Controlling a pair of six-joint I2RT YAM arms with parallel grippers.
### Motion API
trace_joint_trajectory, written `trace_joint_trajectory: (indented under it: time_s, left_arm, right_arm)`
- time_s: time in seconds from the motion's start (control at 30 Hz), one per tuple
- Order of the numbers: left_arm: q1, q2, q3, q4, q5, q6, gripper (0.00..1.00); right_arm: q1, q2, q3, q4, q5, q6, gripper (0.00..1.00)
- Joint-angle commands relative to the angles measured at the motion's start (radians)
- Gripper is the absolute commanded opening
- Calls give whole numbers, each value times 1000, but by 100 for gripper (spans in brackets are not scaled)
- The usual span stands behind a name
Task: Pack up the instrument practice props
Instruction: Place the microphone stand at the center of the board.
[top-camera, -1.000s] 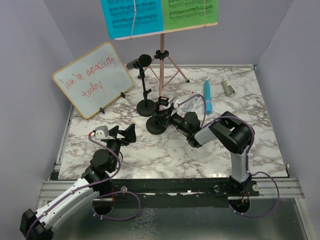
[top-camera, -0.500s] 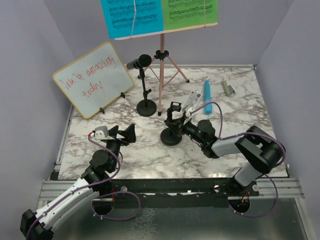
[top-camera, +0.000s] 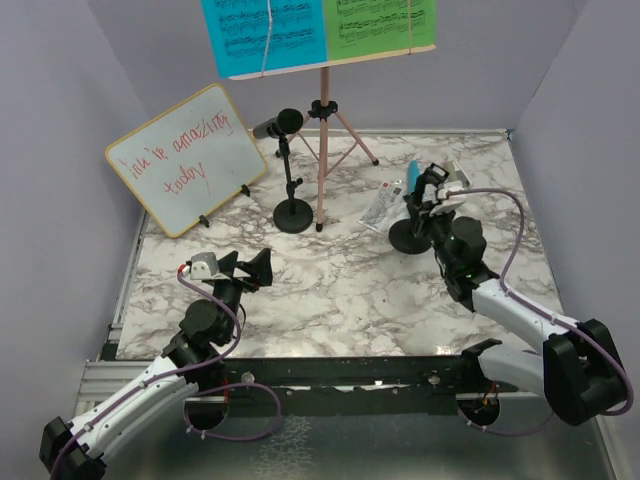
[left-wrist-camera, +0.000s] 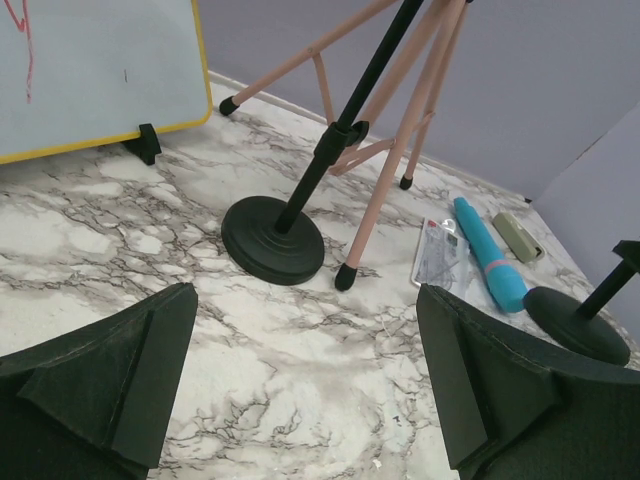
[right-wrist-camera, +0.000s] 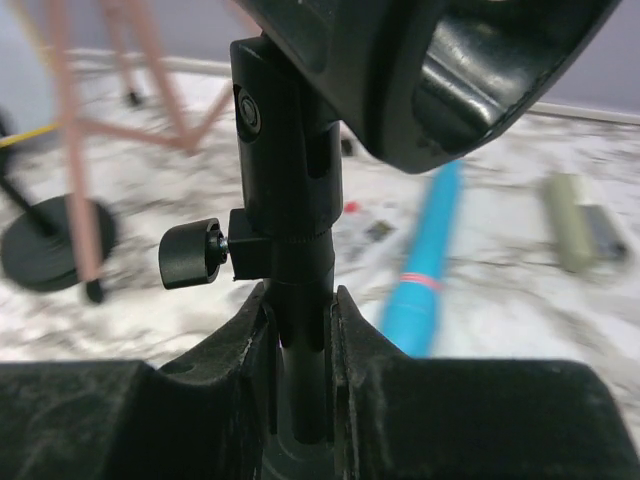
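Observation:
My right gripper (top-camera: 422, 214) (right-wrist-camera: 300, 340) is shut on the stem of an empty black mic holder (right-wrist-camera: 290, 230). Its round base (top-camera: 405, 240) is low over the right side of the table; whether it touches I cannot tell. The blue microphone (top-camera: 413, 170) (right-wrist-camera: 430, 260) lies just behind it. The second mic holder (top-camera: 293, 213) (left-wrist-camera: 272, 238) stands at mid-table and carries the black microphone (top-camera: 278, 124). Beside it the pink tripod music holder (top-camera: 322, 140) holds the blue (top-camera: 262, 35) and green (top-camera: 378, 22) music sheets. My left gripper (top-camera: 245, 268) (left-wrist-camera: 305, 380) hangs open over bare marble, front left.
A yellow-framed whiteboard (top-camera: 185, 158) with red writing leans at the back left. A small grey-green block (top-camera: 458, 174) (left-wrist-camera: 520, 237) lies at the back right, beside the blue microphone. A clear flat packet (top-camera: 380, 206) (left-wrist-camera: 440, 255) rests between the tripod and the held holder. Purple walls enclose the table.
My right arm has swung the empty mic holder from the middle of the table over to the right, next to the blue microphone. The left arm has stayed still.

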Motion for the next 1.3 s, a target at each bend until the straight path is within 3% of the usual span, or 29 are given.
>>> trace_joint_trajectory:
  time_s: [0.0, 0.33, 0.7, 0.93, 1.27]
  left_arm:
    - [-6, -5, 11, -16, -25, 22, 99]
    - [-9, 16, 14, -14, -31, 31, 99]
    - [-9, 30, 10, -3, -31, 43, 99]
    - [-9, 34, -1, 16, -38, 57, 99]
    - [-9, 24, -3, 21, -19, 62, 99]
  right_arm:
    - [-133, -46, 76, -16, 81, -16, 0]
    - [-470, 116, 114, 165, 110, 119, 0]
    - [-720, 483, 299, 326, 4, 181, 0]
    - [-748, 595, 371, 289, -30, 130, 0]
    - [-760, 591, 360, 190, -4, 29, 1]
